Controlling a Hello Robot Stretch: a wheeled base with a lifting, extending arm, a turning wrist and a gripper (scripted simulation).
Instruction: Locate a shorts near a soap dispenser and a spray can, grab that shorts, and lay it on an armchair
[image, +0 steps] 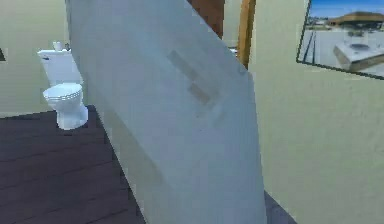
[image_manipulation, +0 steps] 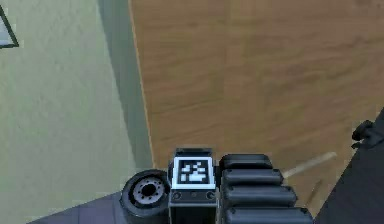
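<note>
**mop_bot:** Two things for you. One: you look to be right at a bathroom doorway. There's a toilet (image: 65, 95) at the forward view's left on dark plank floor (image: 45, 175), a big pale grey slab (image: 170, 110) across the middle (the shorts, held up close to the camera) and a framed picture (image: 345, 40) on the wall (image: 310, 140) at the right. Two: where the soap dispenser and spray can are, I can't tell from this. A bathroom seems a fair place to look though.

**hinge42:** Yep. In the arm side view you've got a wood door (image_manipulation: 260, 80) close up, a grey frame strip (image_manipulation: 125, 90) beside pale wall (image_manipulation: 55, 110), and the arm (image_manipulation: 250, 190) low at the bottom edge with its white marker square (image_manipulation: 192, 171). There's just a dark round lump left of that. You can't make out the fingers, so spread or together: can't tell, but the gripper is holding the shorts.

**mop_bot:** With the shorts, expect light floppy cloth, nothing fragile, not slippery. I'd take the waistband or a bunched fold, the thickest bit, so you get bulk and not one thin layer. It'll droop off the fingers, so lift well clear before you drive, and mind the legs don't knock the soap dispenser or spray can over.
</note>
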